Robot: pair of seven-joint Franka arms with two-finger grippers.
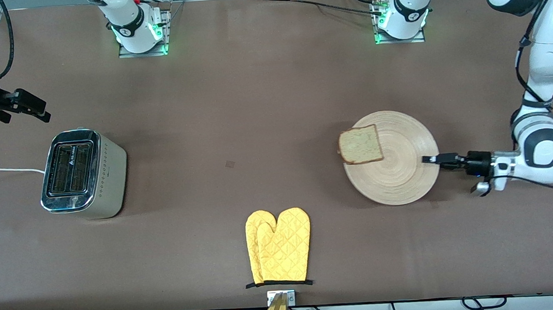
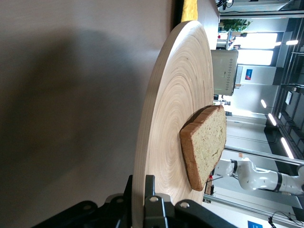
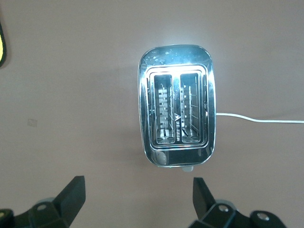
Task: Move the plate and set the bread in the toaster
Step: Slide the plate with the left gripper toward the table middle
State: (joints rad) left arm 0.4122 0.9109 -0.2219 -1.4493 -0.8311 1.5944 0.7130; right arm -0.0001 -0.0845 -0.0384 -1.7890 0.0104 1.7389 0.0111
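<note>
The left gripper (image 1: 431, 159), jaws clamped on the stiff wooden plate (image 1: 405, 180) at its rim, carries light, crumbly bread (image 1: 361, 144) overhanging the edge – slide-prone – while the right gripper (image 1: 30, 110) waits wide open over the toaster (image 1: 83, 174).

Right wrist view, looking straight down. Right gripper (image 3: 137, 199) is up in the air with its two black fingers (image 3: 71, 197) spread wide apart, nothing between them. Directly below and just ahead of the fingertips stands the boxy two-slot toaster with a shiny chrome top (image 3: 176, 105) on the brown table surface (image 3: 71, 95). Both slots show wire racks inside and no bread. A thin white cord (image 3: 259, 119) runs from the toaster's side across the table.
</note>
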